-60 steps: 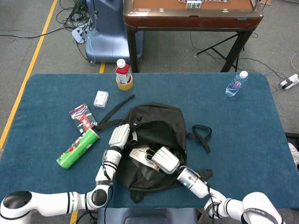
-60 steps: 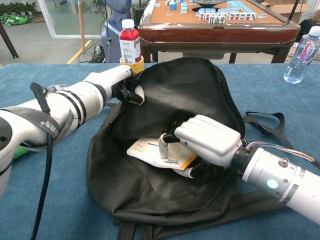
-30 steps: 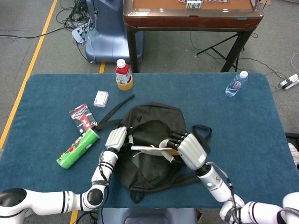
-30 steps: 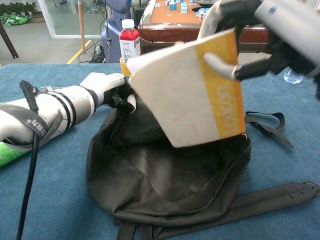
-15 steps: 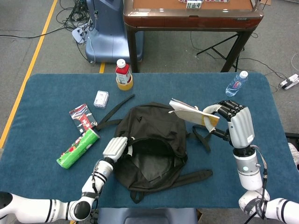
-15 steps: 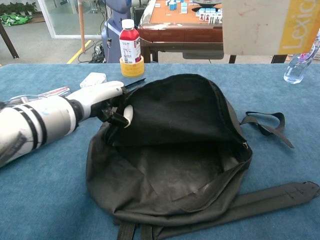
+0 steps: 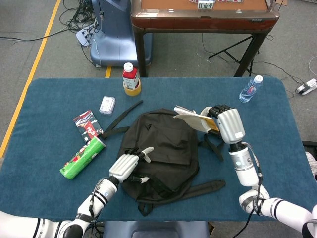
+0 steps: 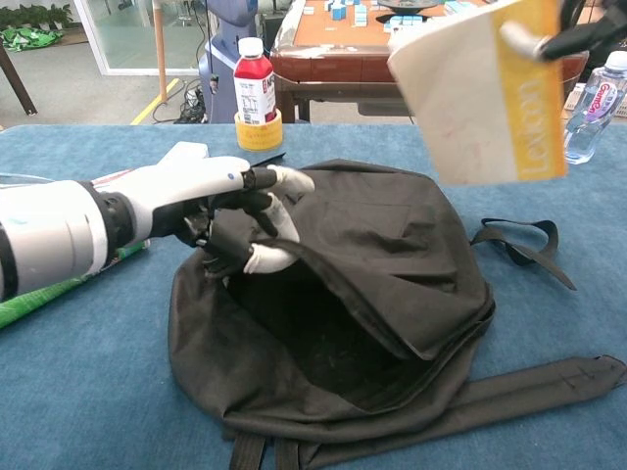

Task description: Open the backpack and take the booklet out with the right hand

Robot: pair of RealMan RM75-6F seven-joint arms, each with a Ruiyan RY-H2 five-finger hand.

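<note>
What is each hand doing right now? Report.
Left hand: open, fingers spread at the black fabric backpack.
Right hand: holding the white-and-yellow booklet.

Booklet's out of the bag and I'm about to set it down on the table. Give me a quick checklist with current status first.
1. Booklet held by right robot hand: ok.
2. Booklet clear of backpack, held above it: ok.
3. Left robot hand off the bag: not ok, fingers touch the opening's edge.
4. Bare table right of the backpack: ok.
5. Loose strap lies near that spot: not ok.
6. Grip firmness: cannot tell.
</note>
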